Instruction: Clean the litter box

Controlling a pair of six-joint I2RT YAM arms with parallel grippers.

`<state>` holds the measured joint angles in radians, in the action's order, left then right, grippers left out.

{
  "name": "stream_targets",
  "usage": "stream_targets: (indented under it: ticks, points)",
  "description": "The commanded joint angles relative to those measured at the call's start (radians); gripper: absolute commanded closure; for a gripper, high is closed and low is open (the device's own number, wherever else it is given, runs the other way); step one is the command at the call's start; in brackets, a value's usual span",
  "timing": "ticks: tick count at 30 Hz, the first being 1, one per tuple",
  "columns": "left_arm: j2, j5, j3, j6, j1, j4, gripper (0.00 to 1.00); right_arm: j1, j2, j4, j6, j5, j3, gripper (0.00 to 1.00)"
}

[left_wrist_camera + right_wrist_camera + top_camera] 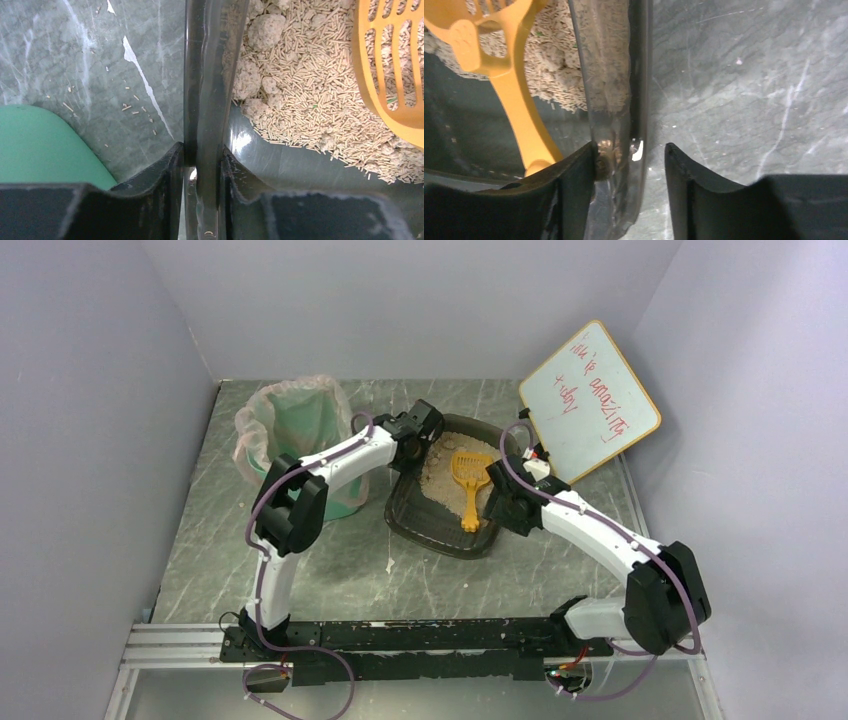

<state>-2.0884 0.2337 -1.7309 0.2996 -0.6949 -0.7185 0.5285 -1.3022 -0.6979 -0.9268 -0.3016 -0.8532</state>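
Litter box (425, 520) rim pinched by left tool (202, 152); right tool (630, 150) gapes.

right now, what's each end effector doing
Left end effector: closed on the litter box rim.
Right end effector: open, straddling the box's right rim, with a gap at the outer finger.

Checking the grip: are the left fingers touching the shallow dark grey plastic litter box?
Touching. Left wrist view: both fingers clamp the litter box rim.

Dark grey litter box (408, 512), orange slotted scoop (468, 480), green bin (305, 430)
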Motion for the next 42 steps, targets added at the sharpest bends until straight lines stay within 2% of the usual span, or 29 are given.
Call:
stream_targets:
  ticks: [1,5,8,10,14,18,21,26,28,32,36,40,42]
  points:
    - [0.054,-0.055,0.057,0.022,0.005,0.03,0.74,-0.019,-0.005,0.055,0.006,-0.006,0.006,0.51]
    - [0.083,-0.081,0.1,0.041,0.005,0.031,0.86,-0.053,-0.016,0.063,0.044,-0.012,-0.002,0.7]
    - [0.121,-0.089,0.155,0.063,0.005,0.043,0.9,-0.097,-0.036,0.072,0.095,0.003,-0.015,0.82]
    - [0.151,-0.083,0.205,0.087,0.005,0.05,0.92,-0.123,-0.052,0.078,0.137,0.005,-0.026,0.85]
    - [0.213,-0.092,0.306,0.136,-0.001,0.089,0.92,-0.161,-0.094,0.095,0.202,0.002,-0.049,0.85]
    - [0.24,-0.093,0.37,0.167,-0.008,0.109,0.92,-0.165,-0.138,0.091,0.241,-0.024,-0.071,0.8]
    - [0.247,-0.09,0.385,0.181,-0.019,0.11,0.9,-0.165,-0.153,0.089,0.26,-0.046,-0.077,0.71]
    - [0.251,-0.065,0.359,0.19,-0.04,0.091,0.75,-0.165,-0.134,0.065,0.274,-0.073,-0.098,0.57]
    - [0.247,-0.061,0.335,0.188,-0.043,0.081,0.63,-0.165,-0.117,0.049,0.275,-0.078,-0.115,0.53]
    - [0.246,-0.054,0.3,0.19,-0.047,0.059,0.49,-0.163,-0.074,0.024,0.273,-0.056,-0.156,0.48]
    - [0.251,-0.051,0.287,0.19,-0.057,0.049,0.43,-0.142,-0.017,0.025,0.288,-0.008,-0.187,0.41]
    - [0.255,-0.043,0.283,0.193,-0.064,0.043,0.39,-0.109,0.033,0.031,0.308,0.014,-0.217,0.3]
    - [0.261,-0.042,0.281,0.192,-0.064,0.043,0.37,-0.096,0.044,0.039,0.332,0.049,-0.231,0.29]
